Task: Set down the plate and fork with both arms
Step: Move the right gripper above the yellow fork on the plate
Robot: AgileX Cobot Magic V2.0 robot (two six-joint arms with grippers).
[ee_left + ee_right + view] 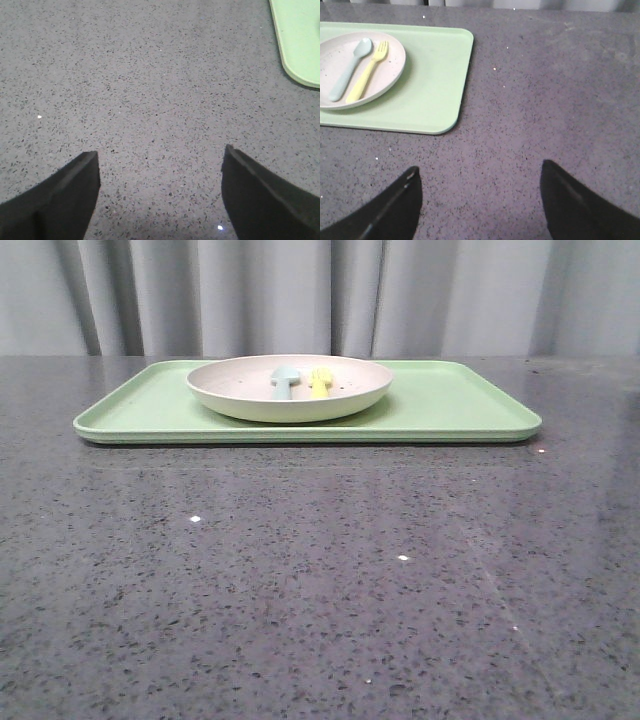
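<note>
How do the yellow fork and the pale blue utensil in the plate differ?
The fork is bright yellow with short tines; the pale blue utensil is a spoon with a rounded bowl. The fork lies on the spoon's right in the front view. Both are similar in size, lying side by side in the plate, apart.

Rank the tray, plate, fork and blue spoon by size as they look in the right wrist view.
1. The green tray, though partly cut off.
2. The plate.
3. The yellow fork and blue spoon look about the same length, too close to rank.
</note>
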